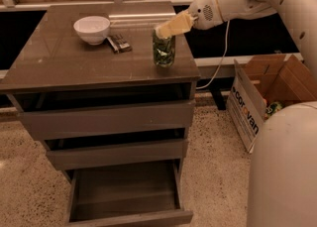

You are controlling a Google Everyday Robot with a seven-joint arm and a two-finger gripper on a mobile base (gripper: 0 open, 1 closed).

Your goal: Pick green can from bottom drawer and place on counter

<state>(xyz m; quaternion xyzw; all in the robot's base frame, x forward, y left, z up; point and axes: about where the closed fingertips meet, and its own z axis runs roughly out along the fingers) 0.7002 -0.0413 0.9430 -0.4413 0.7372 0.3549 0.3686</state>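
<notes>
I see gripper upper centre, cream jaws opening at mottled green can, upright on glossy tabletop; cardboard box printed "corovan".

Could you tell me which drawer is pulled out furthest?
The bottom drawer, tray showing; the top drawer and middle drawer barely protrude. The gripper is at the green can.

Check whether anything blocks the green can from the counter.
Nothing visible does. The green can stands upright on the counter near its right edge, with the gripper at its top. The white bowl sits well apart.
</notes>
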